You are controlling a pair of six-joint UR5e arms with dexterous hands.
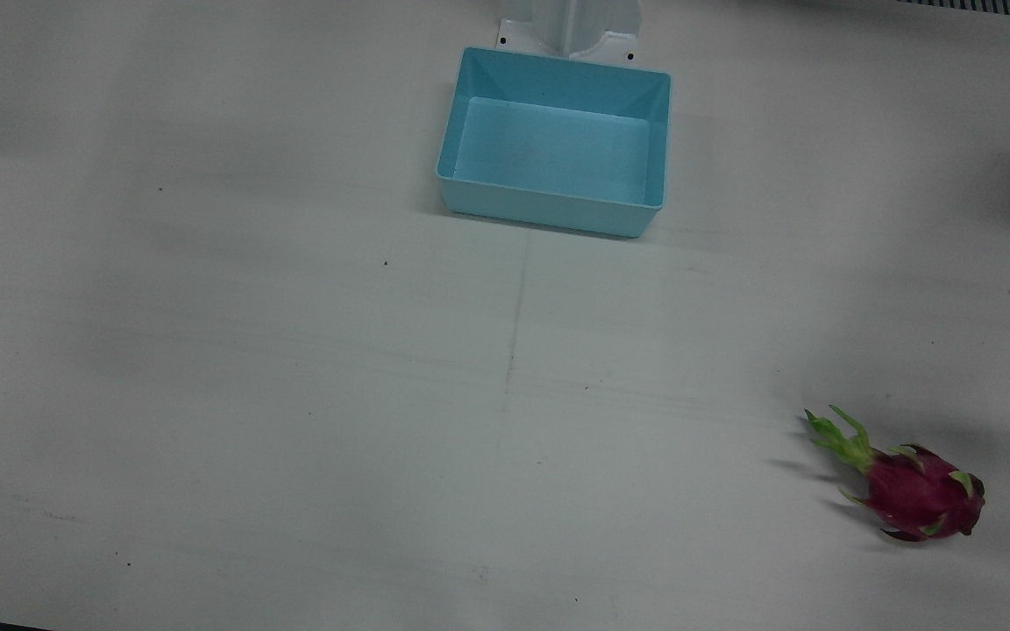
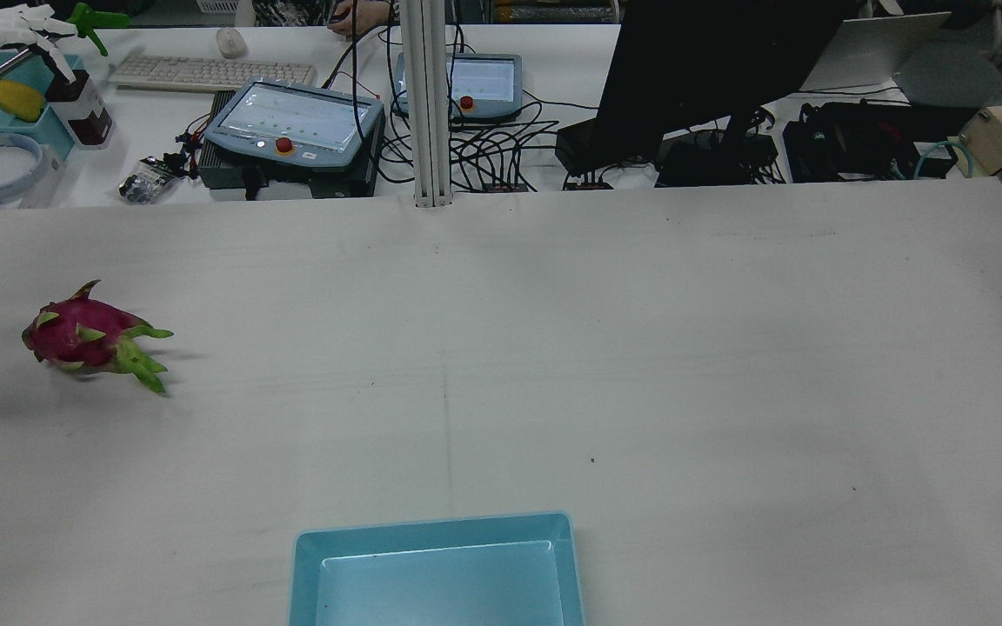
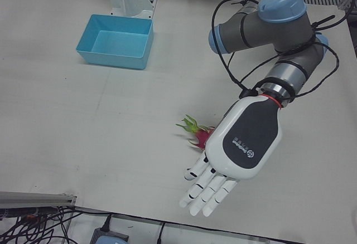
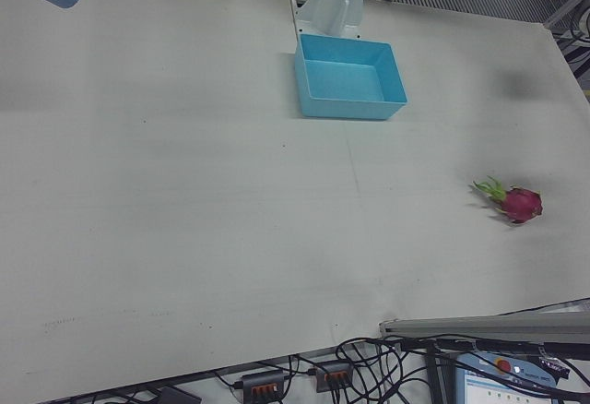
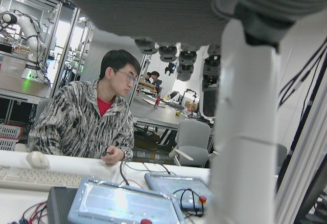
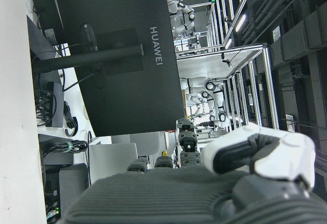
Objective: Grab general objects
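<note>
Fingers (image 3: pixel 207 189) of my left hand (image 3: pixel 241 144) are spread straight, holding nothing, hovering above the table (image 1: pixel 295 394). My dragon fruit (image 1: pixel 917 492) lies on its side on the robot's left half, partly hidden behind the palm, well apart from the blue bin (image 1: pixel 555 140). My right hand (image 6: pixel 204 193) holds nothing; it is fully open.

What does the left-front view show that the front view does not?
Only the left-front view shows the left robot hand, open with fingers apart, on its arm, in front of part of the dragon fruit. Only the front view shows the whole dragon fruit unobstructed, lying alone with no arm in sight. Both show the empty blue bin and the white table.
</note>
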